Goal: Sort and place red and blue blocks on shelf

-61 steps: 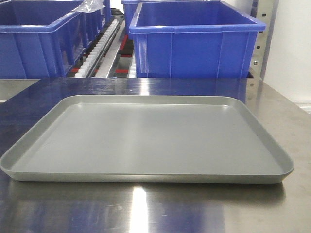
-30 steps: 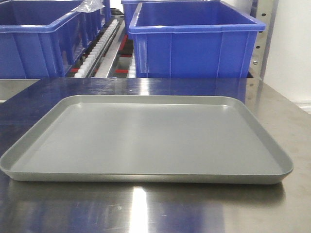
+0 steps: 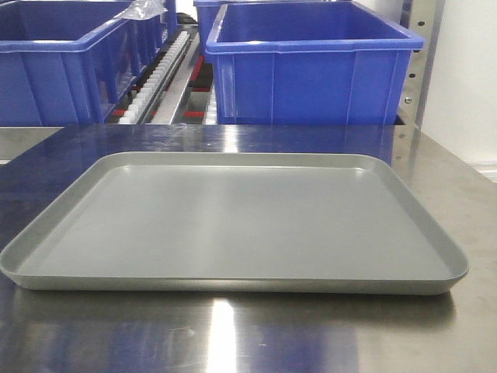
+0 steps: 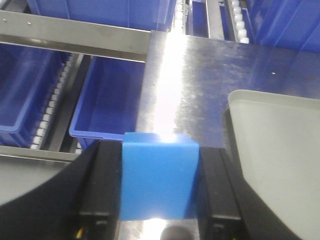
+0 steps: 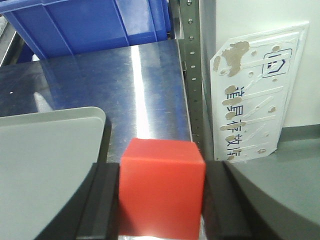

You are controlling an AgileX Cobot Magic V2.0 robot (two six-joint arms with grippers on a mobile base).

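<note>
Front view: grey tray (image 3: 233, 225) on steel table (image 3: 435, 334), blue crates (image 3: 311, 70) behind.
L wrist: L claw (image 4: 159, 187) pinches blue block (image 4: 157, 172); tray to its right, shelf rail (image 4: 75, 37) ahead-left.
R wrist: R claw (image 5: 161, 197) clamps red block (image 5: 162, 182); tray to its left, shelf post (image 5: 192, 75) ahead.

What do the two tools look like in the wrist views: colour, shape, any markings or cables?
Both the left tool and the right tool have two matte black, flat-sided fingers that widen into dark, curved housings. Small yellow marks show low on the left tool's fingers. No cables show; the front view shows neither arm.
</note>
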